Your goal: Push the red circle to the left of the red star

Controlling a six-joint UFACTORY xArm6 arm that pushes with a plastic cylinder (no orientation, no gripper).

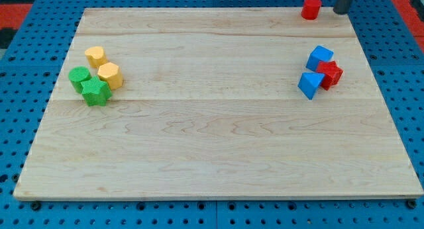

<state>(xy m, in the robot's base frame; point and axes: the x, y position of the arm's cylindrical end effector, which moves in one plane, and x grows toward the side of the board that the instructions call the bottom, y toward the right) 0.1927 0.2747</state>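
Note:
The red circle (311, 7), a short red cylinder, stands at the board's top edge near the view's top right. The red star (330, 73) lies lower at the view's right, wedged between a blue block (320, 57) above it and a blue triangle (309, 85) at its lower left. The dark rod enters at the view's top right; my tip (342, 11) is just right of the red circle, a small gap apart, well above the red star.
The wooden board (218, 143) lies on a blue pegboard. At the view's left sits a cluster: two yellow blocks (95, 56) (110, 75), a green circle (79, 77) and a green star (96, 92).

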